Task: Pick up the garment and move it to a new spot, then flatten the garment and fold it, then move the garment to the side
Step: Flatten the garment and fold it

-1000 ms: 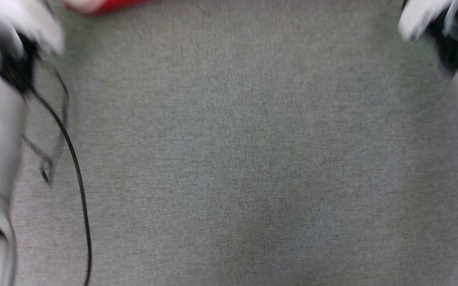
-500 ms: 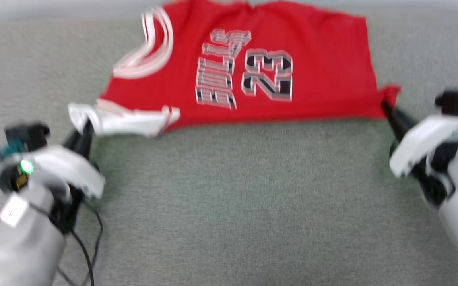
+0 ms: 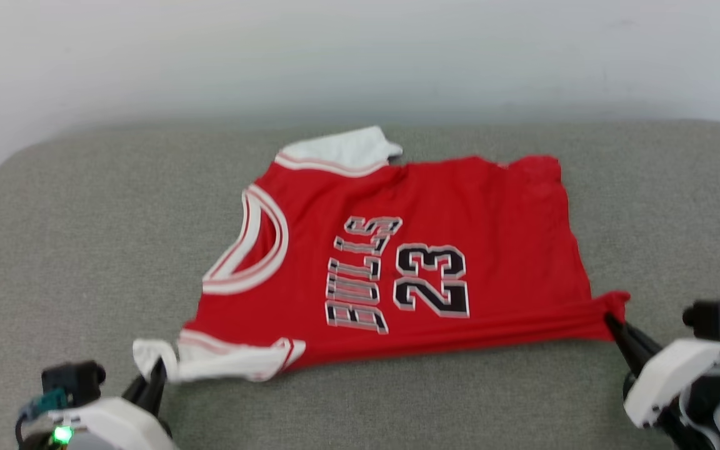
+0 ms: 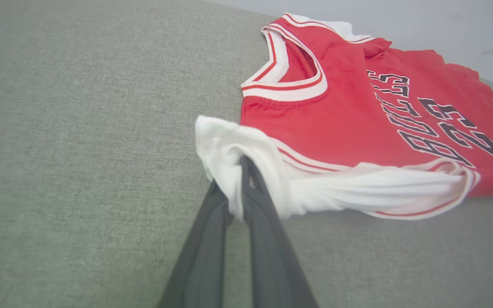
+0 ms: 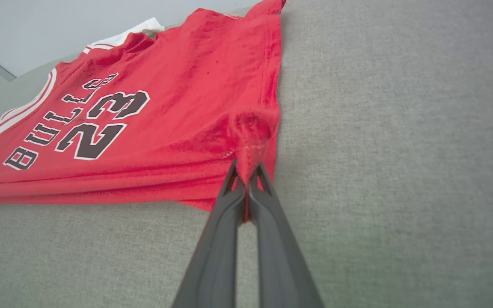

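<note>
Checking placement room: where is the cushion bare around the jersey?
Bare grey cushion lies left of the garment, right of its hem, and in front between the left claw and right claw. Crowded: the near edge, where both claws pinch fabric.

Grey woven cushion (image 3: 85, 237) with rounded corners, plain pale wall (image 3: 360, 56) behind

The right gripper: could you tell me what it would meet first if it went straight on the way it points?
The right gripper is shut on the shirt's red bottom corner, so it would push into that bunched cloth first; beyond, probably more of its edge on the grey cushion.
</note>
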{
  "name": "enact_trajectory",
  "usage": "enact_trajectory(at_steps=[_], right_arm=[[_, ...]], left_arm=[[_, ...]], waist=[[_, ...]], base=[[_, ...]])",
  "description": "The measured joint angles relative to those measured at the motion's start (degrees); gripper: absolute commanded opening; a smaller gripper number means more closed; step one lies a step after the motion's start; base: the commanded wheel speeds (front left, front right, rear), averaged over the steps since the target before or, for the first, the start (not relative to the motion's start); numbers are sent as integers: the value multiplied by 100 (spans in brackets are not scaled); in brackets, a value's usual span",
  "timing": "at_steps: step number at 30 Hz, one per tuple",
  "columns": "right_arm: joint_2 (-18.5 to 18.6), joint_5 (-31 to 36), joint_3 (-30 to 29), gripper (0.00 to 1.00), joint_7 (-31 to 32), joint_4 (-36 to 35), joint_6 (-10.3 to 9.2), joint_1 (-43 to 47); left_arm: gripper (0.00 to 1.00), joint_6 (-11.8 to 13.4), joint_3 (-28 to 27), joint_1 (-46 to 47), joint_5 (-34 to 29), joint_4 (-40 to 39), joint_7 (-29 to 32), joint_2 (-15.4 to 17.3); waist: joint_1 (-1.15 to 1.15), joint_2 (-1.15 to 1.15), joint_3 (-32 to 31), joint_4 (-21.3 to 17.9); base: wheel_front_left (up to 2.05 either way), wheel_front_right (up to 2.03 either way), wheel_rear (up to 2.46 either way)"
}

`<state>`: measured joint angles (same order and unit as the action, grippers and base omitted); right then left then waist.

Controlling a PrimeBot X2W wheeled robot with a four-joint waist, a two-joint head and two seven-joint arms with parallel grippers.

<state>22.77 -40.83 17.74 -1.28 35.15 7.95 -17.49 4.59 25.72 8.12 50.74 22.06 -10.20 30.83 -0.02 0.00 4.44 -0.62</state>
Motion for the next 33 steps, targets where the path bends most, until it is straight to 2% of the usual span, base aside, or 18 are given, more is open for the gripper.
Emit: enact_trajectory(at_steps=[8, 16, 20, 23, 33], right_arm=[[-191, 464, -1015, 0, 363, -996, 5, 1607], [-850, 1133, -1961, 0, 1133, -2342, 4, 2766], [-1033, 1511, -2178, 0, 1497, -2752, -5, 2803], [-1112, 1695, -2228, 0, 1680, -2882, -16, 2667], [-1125, 1941, -2086, 0, 1900, -2700, -40, 1607]], left_arm=[[0, 637, 54, -1293, 166, -1359, 452, 328], [0, 1061, -83, -1818, 255, -2232, 661, 690], [0, 1047, -45, -1617, 201, -2361, 784, 742], [0, 932, 18, -1226, 130, -2264, 854, 711], [0, 431, 241, 204, -145, -1281, 791, 248]], waist=[[0, 0, -443, 129], [1, 0, -515, 188], [2, 0, -478, 131], [2, 0, -410, 106], [3, 0, 150, 26]], base=[[0, 0, 0], [0, 0, 0], [0, 0, 0], [0, 0, 0], [0, 0, 0]])
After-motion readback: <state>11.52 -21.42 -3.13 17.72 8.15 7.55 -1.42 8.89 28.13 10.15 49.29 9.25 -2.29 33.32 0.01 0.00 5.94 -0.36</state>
